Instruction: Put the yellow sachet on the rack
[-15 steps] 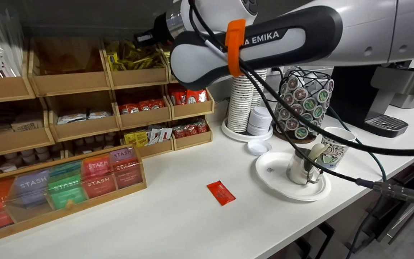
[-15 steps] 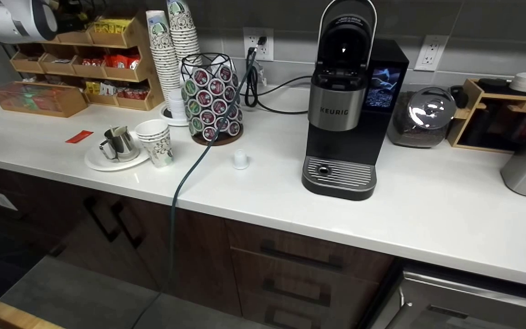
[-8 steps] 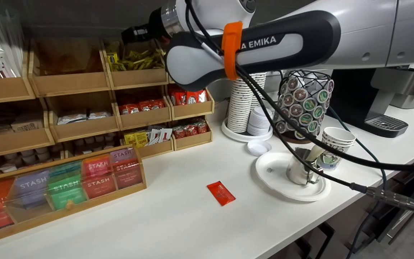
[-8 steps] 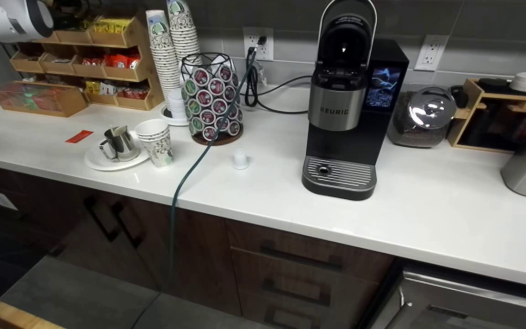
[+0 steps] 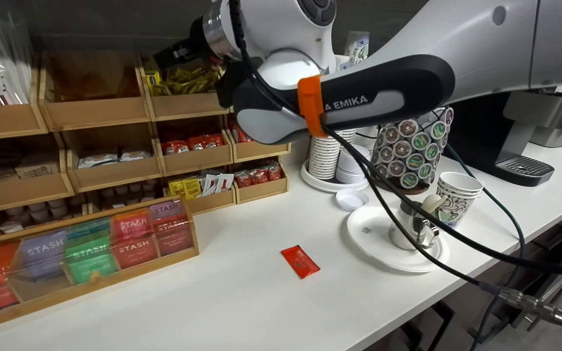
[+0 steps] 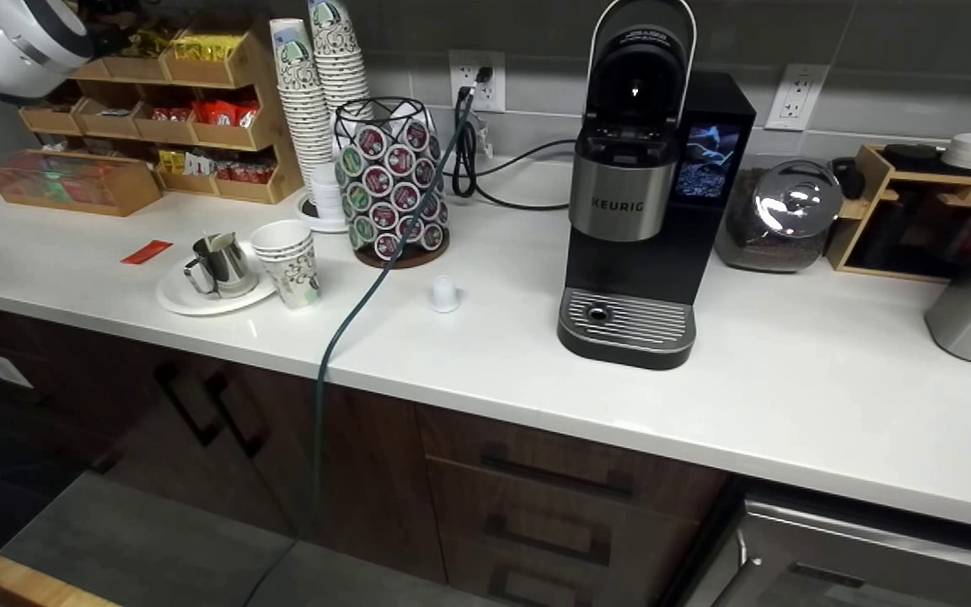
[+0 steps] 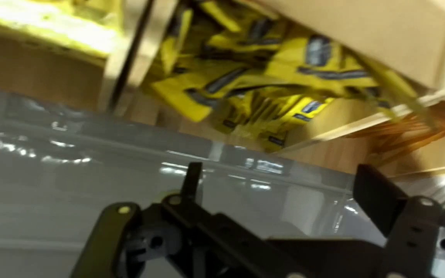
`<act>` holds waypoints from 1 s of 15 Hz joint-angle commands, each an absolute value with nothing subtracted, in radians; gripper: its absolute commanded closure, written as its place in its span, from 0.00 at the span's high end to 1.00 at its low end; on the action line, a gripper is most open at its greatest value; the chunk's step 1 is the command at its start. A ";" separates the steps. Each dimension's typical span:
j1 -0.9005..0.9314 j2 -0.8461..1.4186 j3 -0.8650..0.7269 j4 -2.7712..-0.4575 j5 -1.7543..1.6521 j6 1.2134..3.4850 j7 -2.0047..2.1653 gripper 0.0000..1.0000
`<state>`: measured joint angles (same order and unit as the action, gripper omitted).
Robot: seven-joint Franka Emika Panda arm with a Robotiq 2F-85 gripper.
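The rack point(image 5: 100, 114) is a tiered light wooden shelf, visible in both exterior views. Yellow sachets with dark printing point(image 7: 191, 98) lie heaped in one of its top compartments; which of them is the task's yellow sachet I cannot tell. At that compartment, high on the rack, hovers my gripper point(image 5: 164, 57) in an exterior view. In the wrist view the gripper point(image 7: 278, 166) is open, its fingers point(image 7: 377, 197) wide apart and nothing between them. Grey wall tiles show through the gap, and the sachets lie beyond the fingertips. The fingers touch none of them visibly.
A clear-lidded tea box point(image 5: 86, 258) stands before the rack. On the counter lie a red sachet point(image 5: 300, 262) and a white plate point(image 5: 366, 246) with a metal jug. Stacked cups point(image 6: 304, 101) and a capsule holder point(image 6: 397, 185) stand right of the rack.
My gripper has shifted left along the top row in an exterior view and now tilts more downward. Its jaws have opened. The forearm has swung lower, and its cables hang lower over the plate.
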<state>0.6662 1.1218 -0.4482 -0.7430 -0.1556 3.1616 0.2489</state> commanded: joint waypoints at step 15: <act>0.908 1.089 -0.962 -0.956 -0.224 3.105 0.643 1.00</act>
